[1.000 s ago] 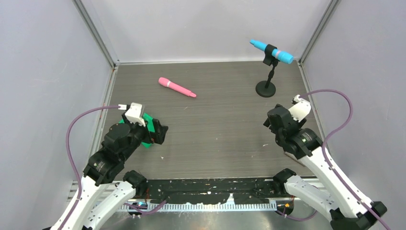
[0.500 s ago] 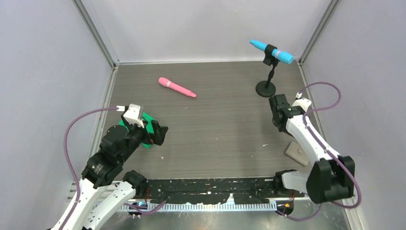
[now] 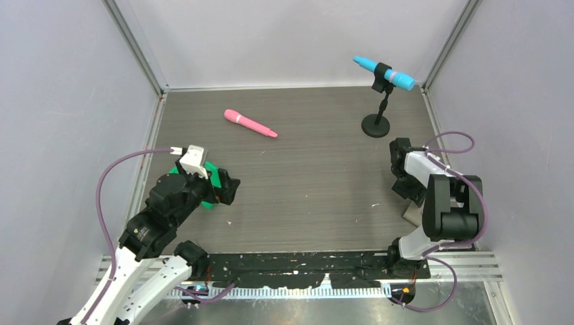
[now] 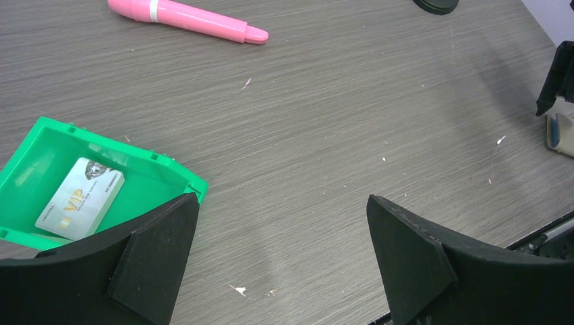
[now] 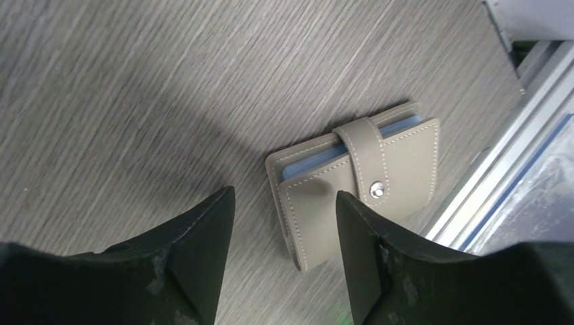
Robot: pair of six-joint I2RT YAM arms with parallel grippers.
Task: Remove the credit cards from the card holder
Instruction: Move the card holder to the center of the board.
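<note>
Right gripper [image 5: 284, 196], half-open and empty, hangs over the snapped-shut card holder [image 5: 406, 162], apparently to seize it; left gripper [image 4: 281, 200], well away, gapes empty.

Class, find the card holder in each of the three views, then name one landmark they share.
Top view: card holder lower right, partly hidden by the right arm.
Left wrist: far right edge.
Right wrist: centre right, strap snapped shut.
Shared landmark: the wood-grain table.
</note>
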